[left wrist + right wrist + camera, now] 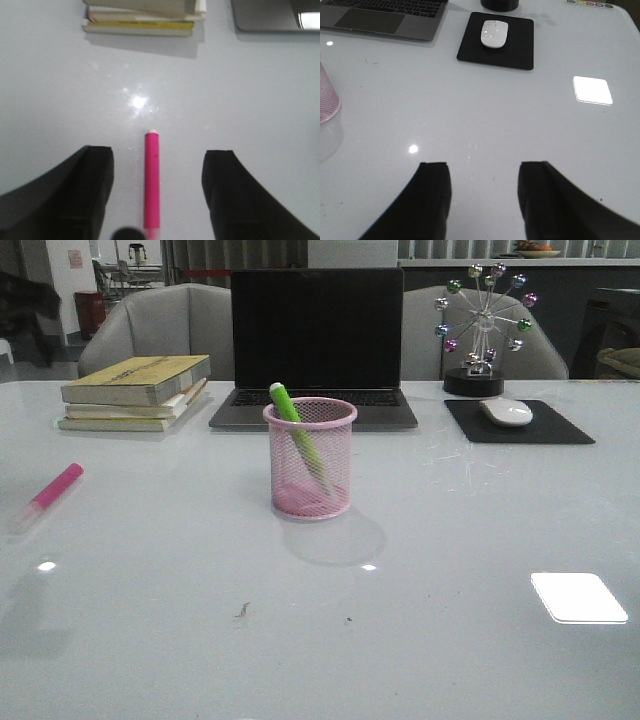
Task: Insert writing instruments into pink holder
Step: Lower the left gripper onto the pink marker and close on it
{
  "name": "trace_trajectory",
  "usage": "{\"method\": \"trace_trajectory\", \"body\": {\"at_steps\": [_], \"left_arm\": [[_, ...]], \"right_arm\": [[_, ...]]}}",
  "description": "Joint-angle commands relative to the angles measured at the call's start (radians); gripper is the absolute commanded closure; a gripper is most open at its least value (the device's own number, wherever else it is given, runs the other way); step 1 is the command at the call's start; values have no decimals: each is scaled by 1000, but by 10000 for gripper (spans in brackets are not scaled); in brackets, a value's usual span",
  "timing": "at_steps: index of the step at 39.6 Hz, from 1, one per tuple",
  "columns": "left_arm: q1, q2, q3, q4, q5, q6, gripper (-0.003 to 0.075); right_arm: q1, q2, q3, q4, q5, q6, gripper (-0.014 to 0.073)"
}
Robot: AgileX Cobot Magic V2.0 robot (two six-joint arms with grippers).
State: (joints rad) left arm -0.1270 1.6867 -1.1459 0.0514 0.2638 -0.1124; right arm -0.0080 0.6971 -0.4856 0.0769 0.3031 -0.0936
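Note:
The pink holder (310, 458) stands mid-table, with the green highlighter (297, 430) leaning inside it, one end above the rim. The magenta highlighter (50, 492) lies flat on the table at the far left. In the left wrist view that magenta highlighter (152, 186) lies lengthwise between the wide-apart fingers of my left gripper (158, 152), which is open and touches nothing. My right gripper (483, 167) is open over bare table, nothing between its fingers; an edge of the pink holder (326, 97) shows at that view's border. Only my left gripper appears in the front view, at its upper left edge.
A stack of books (137, 390) lies at the back left, beyond the magenta highlighter. An open laptop (316, 345) stands behind the holder. A white mouse (506, 411) rests on a black pad (520, 423) at the back right, with a ferris-wheel ornament (485, 325) behind.

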Motion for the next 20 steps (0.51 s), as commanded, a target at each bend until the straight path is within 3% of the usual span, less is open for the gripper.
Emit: {"method": "trace_trajectory", "body": {"at_steps": [1, 20], "left_arm": [[-32, 20, -45, -7, -41, -5, 285], [-38, 221, -46, -10, -41, -5, 285]], "right_arm": [[-8, -7, -29, -6, -78, -6, 160], [-8, -7, -29, -6, -22, -6, 160]]}}
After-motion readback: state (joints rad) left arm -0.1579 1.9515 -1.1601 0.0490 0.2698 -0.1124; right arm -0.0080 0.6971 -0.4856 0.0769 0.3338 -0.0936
